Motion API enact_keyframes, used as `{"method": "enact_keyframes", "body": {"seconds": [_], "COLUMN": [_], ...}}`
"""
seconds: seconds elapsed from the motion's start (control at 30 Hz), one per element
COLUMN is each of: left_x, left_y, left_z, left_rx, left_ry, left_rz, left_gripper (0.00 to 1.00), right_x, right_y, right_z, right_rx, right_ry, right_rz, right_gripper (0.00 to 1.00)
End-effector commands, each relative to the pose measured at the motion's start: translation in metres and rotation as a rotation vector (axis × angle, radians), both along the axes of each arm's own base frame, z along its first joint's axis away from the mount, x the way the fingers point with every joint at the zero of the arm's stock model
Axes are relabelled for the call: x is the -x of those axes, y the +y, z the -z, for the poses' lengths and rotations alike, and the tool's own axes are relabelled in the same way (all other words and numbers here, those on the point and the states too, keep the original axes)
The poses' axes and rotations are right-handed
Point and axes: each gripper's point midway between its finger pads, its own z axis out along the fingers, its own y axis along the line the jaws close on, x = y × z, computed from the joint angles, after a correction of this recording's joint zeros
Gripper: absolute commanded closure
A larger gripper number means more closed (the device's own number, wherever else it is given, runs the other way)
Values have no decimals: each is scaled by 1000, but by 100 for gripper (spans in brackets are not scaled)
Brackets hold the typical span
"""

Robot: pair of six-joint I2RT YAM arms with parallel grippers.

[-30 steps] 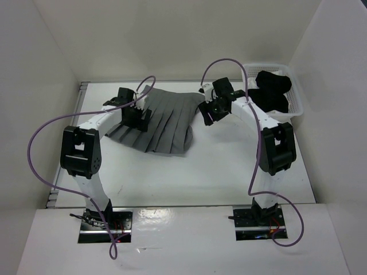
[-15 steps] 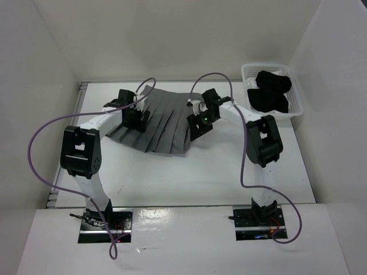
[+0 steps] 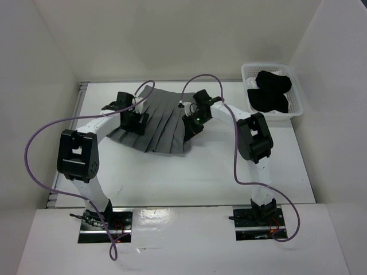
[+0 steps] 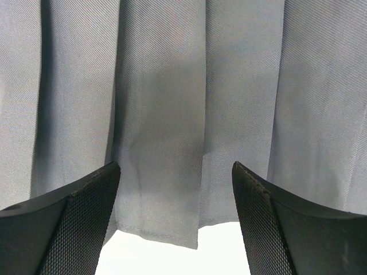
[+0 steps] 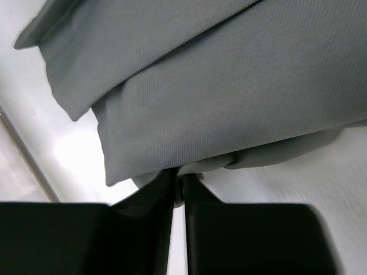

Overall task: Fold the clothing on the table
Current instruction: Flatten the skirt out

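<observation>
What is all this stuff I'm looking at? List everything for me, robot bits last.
skirt: one, grey, pleated, spread on the far middle of the table
table: one, white, under everything
basket: one, white, far right corner
black garment: one, black, inside the basket
cables: two, purple, looping off the arms
arms: two, black and white, bases at the near edge
left gripper: one, black, open over the skirt's left hem
right gripper: one, black, shut on the skirt's right edge
</observation>
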Motion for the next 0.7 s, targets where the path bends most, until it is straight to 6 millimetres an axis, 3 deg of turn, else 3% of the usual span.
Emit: {"method": "enact_keyframes", "body": {"seconds": [0.0, 0.03, 0.07, 0.13, 0.17, 0.23, 0.33, 0.4, 0.43, 0.47, 0.53, 0.57, 0.6, 0.63, 0.67], "left_x": [-1, -1, -1, -5, -5, -5, -8, -10, -10, -11, -11, -11, -12, -12, -10], "left_y": [-2, -1, -1, -1, -1, -1, -2, -2, -2, -2, -2, -2, 0, 0, 0], "left_z": [-14, -14, -14, -21, -21, -21, -25, -28, -25, -28, -28, -28, -30, -30, -29], "left_rx": [11, 2, 2, 5, 5, 5, 7, 8, 7, 7, 3, 3, -10, -10, -11], "left_ry": [-39, -41, -41, -60, -61, -61, -71, -80, -71, -74, -76, -76, -79, -79, -70], "left_rz": [-6, -12, -12, -12, -12, -12, -12, -12, -12, -12, -5, -5, -2, -2, -2], "left_gripper": [15, 15, 15, 15, 15, 15, 15, 15, 15, 15, 15, 15, 15, 15, 15], "right_x": [-22, -27, -34, -52, -57, -62, -41, -9, 26, 46, 78, 98, 109, 117, 120], "right_y": [-5, -12, -20, -45, -53, -78, -83, -71, -68, -68, -62, -70, -68, -64, -60], "right_z": [-1, 0, -21, -43, -80, -133, -185, -184, -176, -156, -138, -115, -106, -102, -99], "right_rx": [69, 115, 152, 282, 300, 377, 348, 299, 304, 336, 388, 441, 452, 456, 460], "right_ry": [-59, -84, -140, -259, -332, -432, -469, -459, -387, -328, -322, -265, -246, -237, -226], "right_rz": [34, 45, 62, 126, 147, 184, 113, -49, -171, -213, -343, -403, -443, -470, -477], "right_gripper": [99, 100, 100, 100, 100, 100, 100, 100, 100, 100, 100, 100, 88, 64, 32]}}
